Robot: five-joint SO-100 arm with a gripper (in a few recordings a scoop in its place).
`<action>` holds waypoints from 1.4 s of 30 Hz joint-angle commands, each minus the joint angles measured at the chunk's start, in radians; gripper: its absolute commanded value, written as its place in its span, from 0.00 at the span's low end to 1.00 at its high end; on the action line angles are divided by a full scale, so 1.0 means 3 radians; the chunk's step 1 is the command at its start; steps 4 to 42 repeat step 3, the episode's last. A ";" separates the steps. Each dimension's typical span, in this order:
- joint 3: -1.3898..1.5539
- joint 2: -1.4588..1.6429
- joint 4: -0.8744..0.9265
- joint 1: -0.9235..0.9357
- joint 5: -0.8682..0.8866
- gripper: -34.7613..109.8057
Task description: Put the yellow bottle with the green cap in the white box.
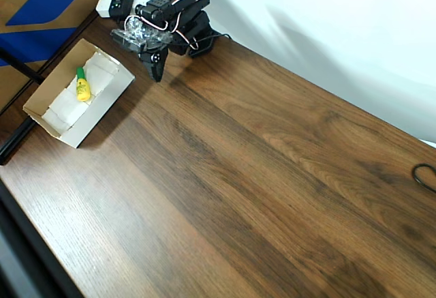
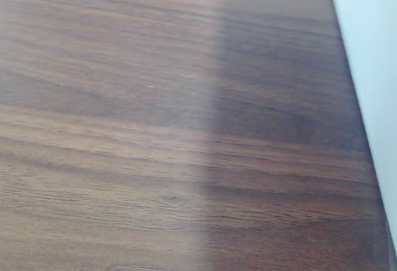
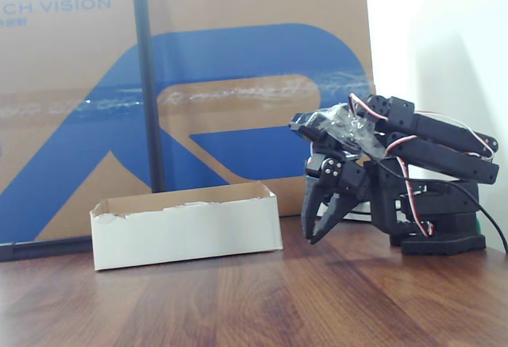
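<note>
The yellow bottle with the green cap point(image 1: 82, 86) lies inside the white box point(image 1: 103, 110) at the table's far left in the overhead view, cap pointing toward the back. The fixed view shows the white box point(image 3: 186, 229) from the side, and its wall hides the bottle. My gripper point(image 1: 158, 74) hangs folded close to the arm's base, to the right of the box and apart from it. In the fixed view my gripper point(image 3: 315, 238) points down just above the tabletop, its tips together with nothing between them. The wrist view has bare wood grain only.
A large brown-and-blue cardboard point(image 3: 238, 85) stands behind the box with a black pole point(image 3: 148, 85) in front of it. A white power strip point(image 1: 109, 1) lies by the arm's base. A black cable loop point(image 1: 426, 175) sits at the right edge. Wooden tabletop point(image 1: 259, 189) stretches to the right.
</note>
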 commanded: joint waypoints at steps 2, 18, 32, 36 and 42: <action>0.0031 0.0148 0.0056 0.0041 -0.0005 0.24; 0.0031 0.0148 0.0056 0.0041 0.0005 0.24; 0.0031 0.0148 0.0056 0.0041 0.0005 0.24; 0.0031 0.0148 0.0056 0.0041 0.0005 0.24; 0.0031 0.0148 0.0056 0.0041 0.0005 0.24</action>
